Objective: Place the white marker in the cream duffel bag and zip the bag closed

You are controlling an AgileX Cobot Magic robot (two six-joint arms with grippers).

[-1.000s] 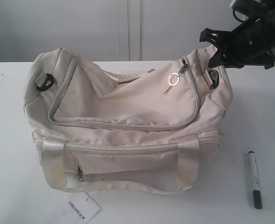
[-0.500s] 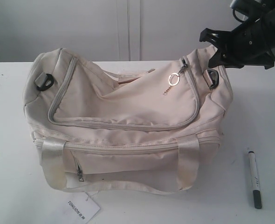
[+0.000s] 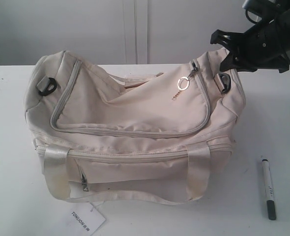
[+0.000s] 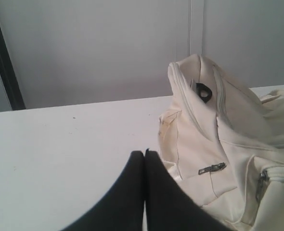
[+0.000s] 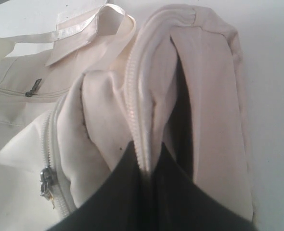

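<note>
White table (image 3: pixel 7 206) holds cream duffel bag (image 3: pixel 135 118), its paper tag (image 3: pixel 86 220) reading TONLION.

The right arm (image 3: pixel 270 34) is black all over, a blocky body with hard, angular edges and a faint sheen on its upper faces. At its top, by the edge of the exterior view, a dark grey curved piece (image 3: pixel 250 7) loops out; whether it is a cable or a fitting cannot be told. The right gripper (image 3: pixel 222 51) ends in flat black plates with notched, bracket-like outlines. Seen from its wrist camera, its fingers (image 5: pixel 127 192) are smooth, matte black wedges, broad at the base and narrowing toward the tips. The left gripper (image 4: pixel 145 155) looks alike: two plain matte black fingers with gently curved outer edges, tapering to rounded tips.
</note>
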